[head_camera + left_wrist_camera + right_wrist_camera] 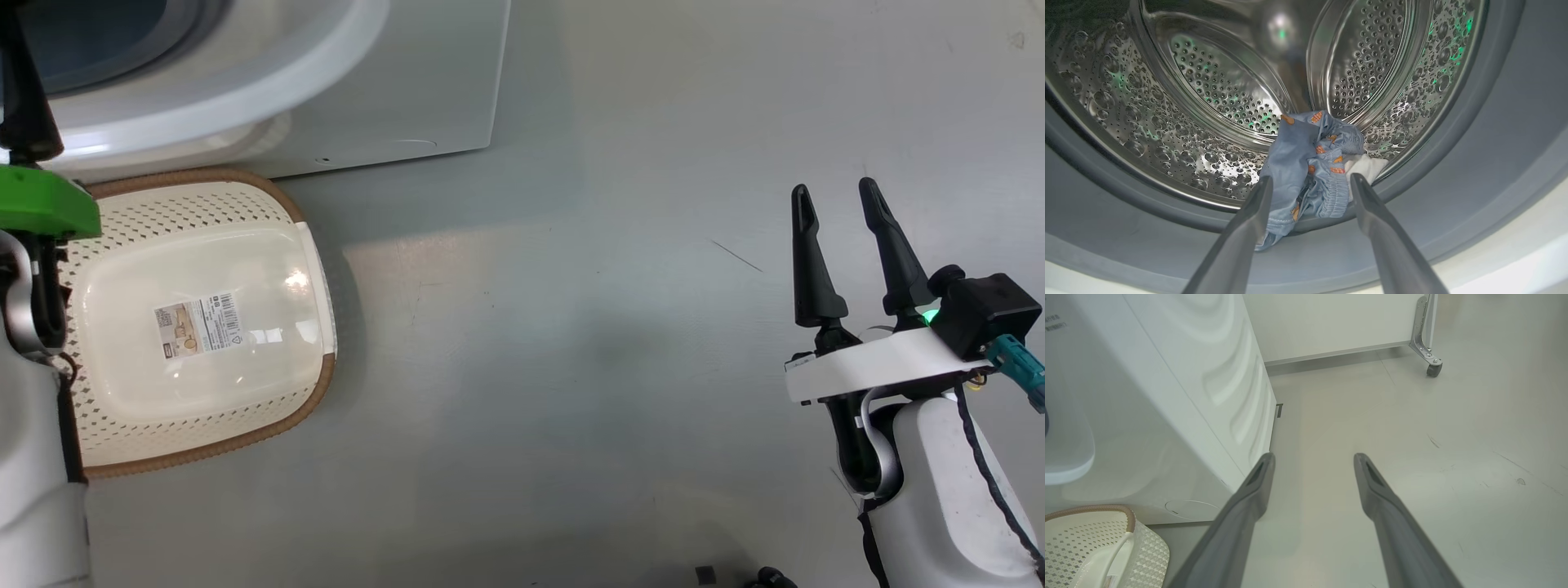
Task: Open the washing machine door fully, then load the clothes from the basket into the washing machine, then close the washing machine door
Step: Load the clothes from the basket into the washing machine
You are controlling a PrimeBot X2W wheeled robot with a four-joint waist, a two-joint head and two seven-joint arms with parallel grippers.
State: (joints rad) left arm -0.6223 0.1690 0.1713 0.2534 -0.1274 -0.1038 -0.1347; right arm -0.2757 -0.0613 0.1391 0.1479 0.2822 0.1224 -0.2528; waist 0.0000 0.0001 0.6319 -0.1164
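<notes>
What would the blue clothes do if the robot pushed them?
Probably crumple, not slide whole: the light blue garment lies bunched in soft folds. Its hem droops over the grey gasket, so it's likely floppy and light.

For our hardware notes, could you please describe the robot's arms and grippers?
The right gripper has two long, tapering black fingers on a white bracket, with a black camera box, a green light, a teal connector and a black cable along the white forearm. The left arm carries a bright green part.

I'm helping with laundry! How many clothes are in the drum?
2: a light blue printed garment draped over the lip of the drum, and a white piece tucked against its right side. The blue bundle may hide more.
</notes>
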